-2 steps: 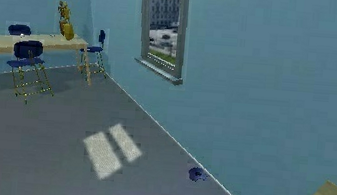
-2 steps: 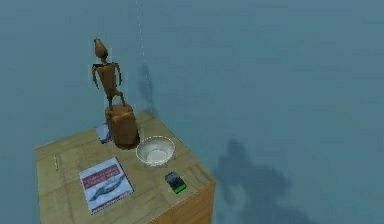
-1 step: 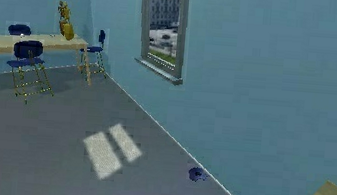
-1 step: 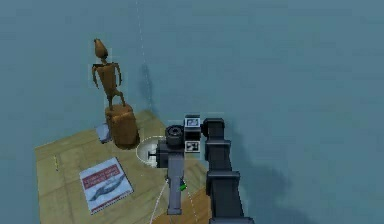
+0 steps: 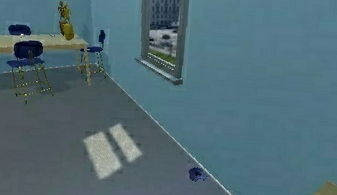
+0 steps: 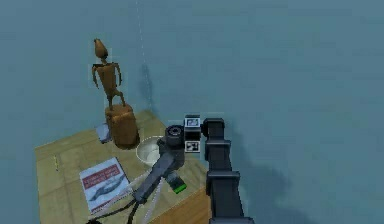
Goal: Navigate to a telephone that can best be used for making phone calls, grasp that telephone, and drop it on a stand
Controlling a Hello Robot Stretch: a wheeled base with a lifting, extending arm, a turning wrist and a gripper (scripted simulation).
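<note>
on the stand (image 6: 60, 156) a statue (image 6: 113, 100) and a bowl (image 6: 150, 152) block the back, a magazine (image 6: 105, 186) covers the front, with bare wood at its left.

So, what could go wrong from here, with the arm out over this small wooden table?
1. The gripper works among crowded things: the pale bowl sits right by it and could be shoved across the table.
2. The tall wooden statue stands near; a sideways swing of the arm might topple it.
3. A small dark and green thing lies near the table's edge and could be knocked off.
</note>
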